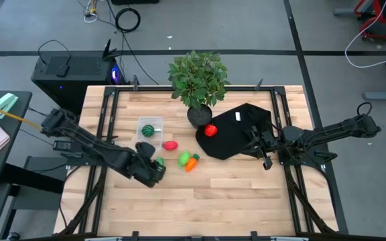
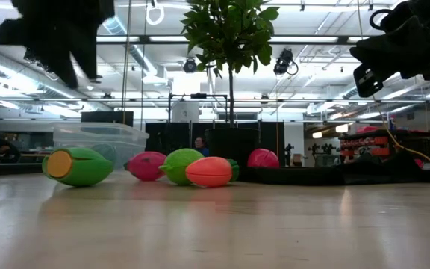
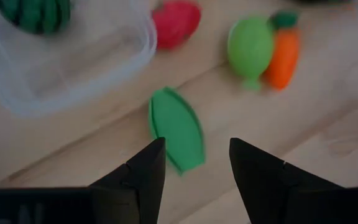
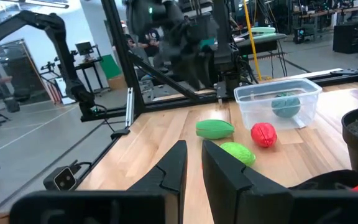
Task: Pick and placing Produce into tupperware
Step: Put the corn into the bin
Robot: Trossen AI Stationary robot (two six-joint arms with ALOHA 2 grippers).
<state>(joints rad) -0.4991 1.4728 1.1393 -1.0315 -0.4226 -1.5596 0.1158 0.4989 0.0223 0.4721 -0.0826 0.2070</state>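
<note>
From above, the left hand hangs just beside the clear tupperware, on its near side, over a green oblong piece; the right hand waits well apart from the tub, over a black cloth. One striped ball sits inside the tub; outside lie one pink-red piece, one light green piece, one orange-and-green piece and one red round piece on the cloth.

At tabletop height, the green oblong lies nearest, in front of the tub.

The left wrist shows the left hand's fingers spread and empty, straddling the oblong's end; its long axis runs slantwise away between them toward the tub.

The right wrist shows the right hand's fingers nearly together, holding nothing.
</note>
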